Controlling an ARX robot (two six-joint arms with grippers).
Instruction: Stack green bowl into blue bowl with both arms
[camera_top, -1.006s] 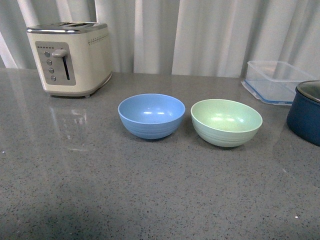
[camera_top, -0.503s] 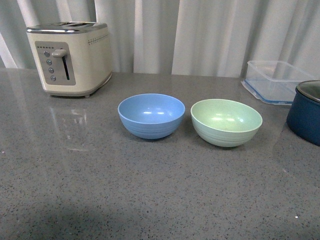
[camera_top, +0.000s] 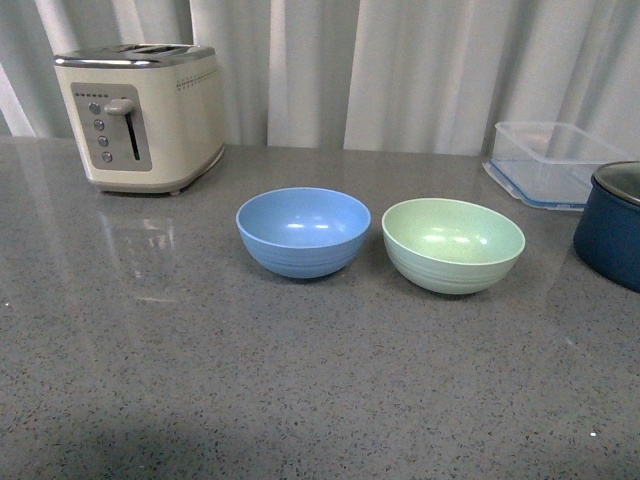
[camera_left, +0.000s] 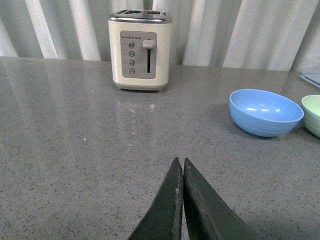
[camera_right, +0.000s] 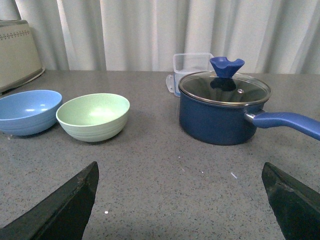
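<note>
While neither arm shows in the front view, the light sky-blue round plastic bowl (camera_top: 303, 232) and the pale mint-green round plastic bowl (camera_top: 453, 245) sit upright and empty on the speckled grey worktop (camera_top: 300, 400). The green one is just to the right of the blue bowl, rims near but apart. A cream toaster with a metal top (camera_top: 140, 115) stands behind and left of the blue bowl. A clear plastic container (camera_top: 555, 160) and a dark navy pot (camera_top: 610, 225) lie well to its right, past the green bowl.

From the left wrist view, the left end effector (camera_left: 180, 162) has its thin black fingers pressed together on nothing, the blue bowl well apart from it.

From the right wrist view, the right end effector (camera_right: 180, 167) is spread wide and empty. It faces the green bowl beside the blue bowl, probably because that arm is nearer and readied to take the rim. No stacking is done yet.
</note>
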